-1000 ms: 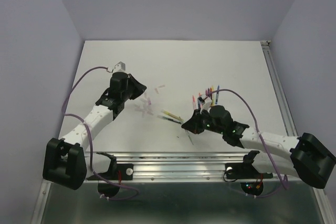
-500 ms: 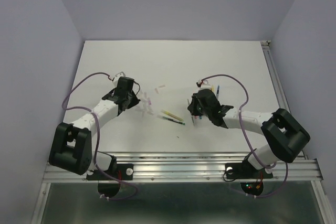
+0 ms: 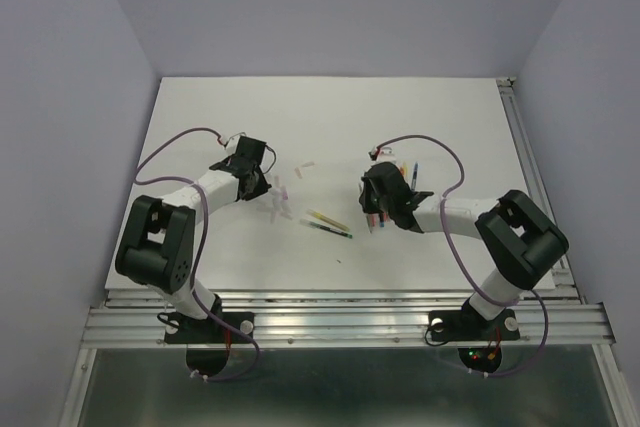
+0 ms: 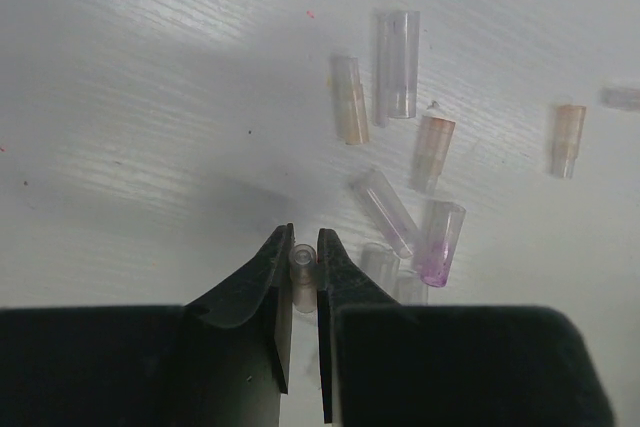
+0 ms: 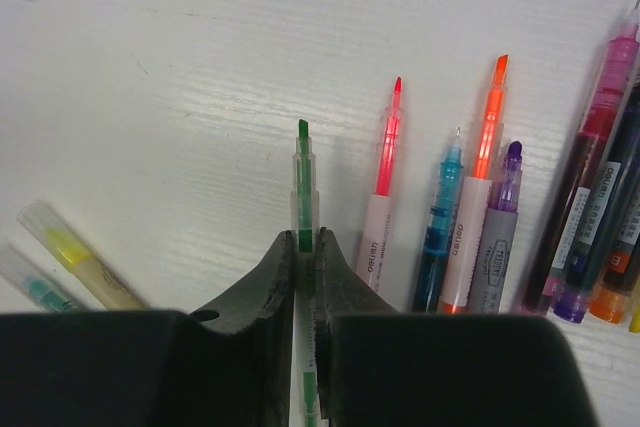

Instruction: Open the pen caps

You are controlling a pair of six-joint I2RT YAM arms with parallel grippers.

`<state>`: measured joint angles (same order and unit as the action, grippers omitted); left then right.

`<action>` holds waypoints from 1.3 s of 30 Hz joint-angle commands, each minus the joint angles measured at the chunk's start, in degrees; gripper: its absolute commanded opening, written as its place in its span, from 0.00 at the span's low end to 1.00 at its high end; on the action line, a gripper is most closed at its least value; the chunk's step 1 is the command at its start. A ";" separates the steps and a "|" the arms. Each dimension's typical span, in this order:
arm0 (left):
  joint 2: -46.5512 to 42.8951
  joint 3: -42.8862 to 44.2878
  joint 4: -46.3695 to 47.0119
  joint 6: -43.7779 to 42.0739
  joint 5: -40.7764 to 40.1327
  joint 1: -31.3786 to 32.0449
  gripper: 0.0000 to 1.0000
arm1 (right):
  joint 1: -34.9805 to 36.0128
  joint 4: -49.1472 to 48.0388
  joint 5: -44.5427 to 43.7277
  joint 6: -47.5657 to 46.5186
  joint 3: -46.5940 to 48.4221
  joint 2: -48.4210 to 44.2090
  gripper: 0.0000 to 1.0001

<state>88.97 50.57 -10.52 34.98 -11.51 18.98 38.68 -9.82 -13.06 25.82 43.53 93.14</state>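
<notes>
My left gripper (image 4: 304, 247) is shut on a small clear pen cap (image 4: 302, 269), held low over the white table. Several loose translucent pen caps (image 4: 398, 62) lie just beyond it, some pinkish (image 4: 440, 242). In the top view this gripper (image 3: 264, 185) sits at the left edge of the cap pile (image 3: 283, 193). My right gripper (image 5: 304, 242) is shut on an uncapped green pen (image 5: 303, 182), its tip pointing away. It is beside a row of uncapped pens: pink (image 5: 388, 147), blue (image 5: 441, 217), orange (image 5: 484, 162) and purple (image 5: 502, 212). In the top view it (image 3: 374, 213) is right of centre.
More uncapped pens (image 5: 590, 217) lie at the right of the row. A yellow pen (image 5: 75, 257) and a teal one (image 5: 35, 287) lie to the left, and show in the top view (image 3: 330, 224) at the table's middle. The table's rail (image 3: 530, 162) runs along the right edge.
Both arms have stretched out and come down low over the table. The right gripper moved forward and right with the green pen to the pen row. The left gripper settled at the cap pile.
</notes>
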 commanded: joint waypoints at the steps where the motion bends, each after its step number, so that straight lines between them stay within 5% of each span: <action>1: 1.99 2.78 -0.29 -1.94 -2.20 -0.17 0.07 | -0.27 -1.52 -2.58 -1.13 3.84 1.60 0.08; 11: 3.93 3.75 0.33 -2.81 -0.89 -0.17 0.14 | -0.27 -0.55 -2.32 -0.60 4.55 1.52 0.18; 26: 3.58 4.37 0.24 -3.08 0.87 -0.17 0.47 | -0.27 1.04 1.02 -1.30 4.29 -7.09 0.38; 31: 0.51 3.93 0.15 -3.34 2.45 -0.17 0.50 | -0.27 0.42 2.60 -2.01 3.06 -11.75 0.42; 35: -4.67 2.61 0.24 -2.99 4.64 -0.17 0.71 | -0.35 -1.25 3.39 -2.88 1.82 -15.18 0.80; 39: -12.49 0.50 1.56 -2.20 7.11 0.00 0.94 | -0.27 -4.76 11.61 -9.63 0.07 -17.47 1.00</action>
<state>84.71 52.25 -10.48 32.53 -6.81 19.00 38.68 -8.80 -9.04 22.90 44.95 77.89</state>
